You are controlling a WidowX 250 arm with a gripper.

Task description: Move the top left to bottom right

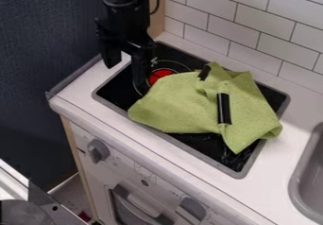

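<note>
Clock reference: cloth centre, 12 at top of view.

Subject: green cloth (180,103), lying rumpled across the black hob (117,89). One end reaches 9 o'clock; a peak stands at 12 to 1; points run out toward 4 and 5, the 5 o'clock one near the hob's front rim. A red burner spot (159,75) shows just beside its 10 to 11 o'clock edge.

Gripper (125,62): at 10 o'clock, apart from the cloth. Fingers spread wide, nothing between them.

Handling (estimate): light, limp, not fragile. Matte, textured weave should grip well, with little slip. No stiffness to count on: a pinch probably lifts only a local tent while the rest drags or folds. Two dark bars, one near 12 o'clock (204,73), one just off centre toward 3 (224,108), lie among the folds; nature uncertain, could be stiffer or slicker than fabric. Avoid both.

Grasp choice: single layer at the 10 to 11 o'clock edge, pinched shallow, closing above the glass so the tips do not scrape. Then raise a little and draw toward 4 o'clock, low and slow. Risk: too deep a bite bunches several layers and brings the whole cloth along.
</note>
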